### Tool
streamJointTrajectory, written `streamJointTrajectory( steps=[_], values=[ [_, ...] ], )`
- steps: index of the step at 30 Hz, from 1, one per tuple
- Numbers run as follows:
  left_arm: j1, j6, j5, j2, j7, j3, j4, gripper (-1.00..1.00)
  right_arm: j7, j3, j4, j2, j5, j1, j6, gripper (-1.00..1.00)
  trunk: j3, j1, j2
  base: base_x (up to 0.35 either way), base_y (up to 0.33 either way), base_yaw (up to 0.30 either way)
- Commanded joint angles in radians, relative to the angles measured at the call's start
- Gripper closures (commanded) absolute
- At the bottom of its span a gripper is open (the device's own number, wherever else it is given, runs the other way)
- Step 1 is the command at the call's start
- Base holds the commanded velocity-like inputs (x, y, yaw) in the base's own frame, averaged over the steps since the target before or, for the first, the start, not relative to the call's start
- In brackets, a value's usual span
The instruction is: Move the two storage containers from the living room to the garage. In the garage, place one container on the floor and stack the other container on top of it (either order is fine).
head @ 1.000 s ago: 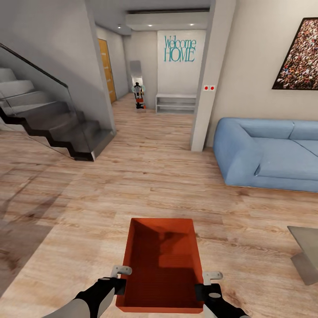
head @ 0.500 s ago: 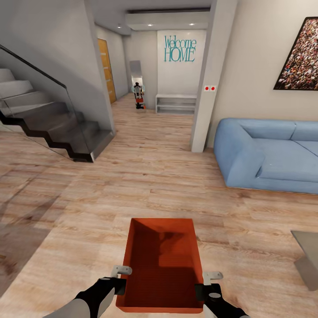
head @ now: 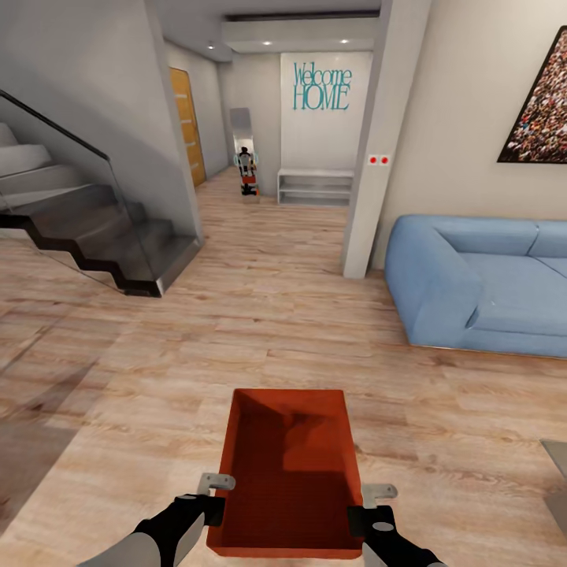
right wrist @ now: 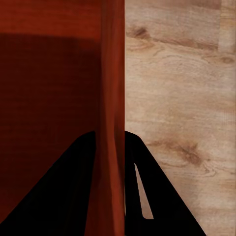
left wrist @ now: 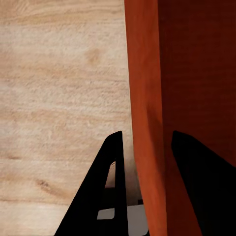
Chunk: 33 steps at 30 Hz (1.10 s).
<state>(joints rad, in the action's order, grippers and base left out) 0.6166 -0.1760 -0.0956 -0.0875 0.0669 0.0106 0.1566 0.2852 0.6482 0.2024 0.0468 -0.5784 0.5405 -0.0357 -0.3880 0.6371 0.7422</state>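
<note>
One orange-red storage container (head: 287,472), open-topped and empty, hangs low in front of me over the light wood plank floor of the living room. My left gripper (head: 214,504) is shut on its left wall and my right gripper (head: 368,513) on its right wall. In the left wrist view the black fingers (left wrist: 112,182) straddle the thin orange wall (left wrist: 146,88), one inside and one outside. The right wrist view shows the same pinch on the other wall (right wrist: 113,69). The garage is out of view.
A dark staircase (head: 102,236) with a glass rail rises at left. At right stands a blue sofa (head: 480,291), with a grey table corner (head: 557,465) nearer me. Past a white pillar (head: 376,157), a hallway leads to a low shelf (head: 315,185), a mirror (head: 246,153) and a wooden door (head: 187,126).
The whole view has shifted: my camera has moved forward, so the sofa, pillar and stairs sit closer and wider apart. The container stays held the same way in both grippers.
</note>
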Motion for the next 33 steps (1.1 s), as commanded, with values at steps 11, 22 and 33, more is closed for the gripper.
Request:
streamJointTrajectory(
  steps=[11,22,33],
  values=[
    [0.0,-0.006,-0.019,0.0,0.005,0.0,0.001,1.0,0.006,-0.001,-0.001,-0.002,-0.006,0.001,-0.006,1.0,-0.001,0.001,0.001,0.324,0.0,0.0],
    [0.0,-0.006,-0.019,0.0,0.005,0.0,0.001,1.0,0.006,-0.001,-0.001,-0.002,-0.006,0.001,-0.006,1.0,-0.001,0.001,0.001,0.324,0.0,0.0],
    [0.0,-0.005,-0.02,-0.001,0.005,0.0,0.003,1.0,0.006,-0.001,-0.001,-0.004,-0.006,0.001,-0.006,1.0,-0.001,0.001,0.001,0.324,0.0,0.0]
  ],
)
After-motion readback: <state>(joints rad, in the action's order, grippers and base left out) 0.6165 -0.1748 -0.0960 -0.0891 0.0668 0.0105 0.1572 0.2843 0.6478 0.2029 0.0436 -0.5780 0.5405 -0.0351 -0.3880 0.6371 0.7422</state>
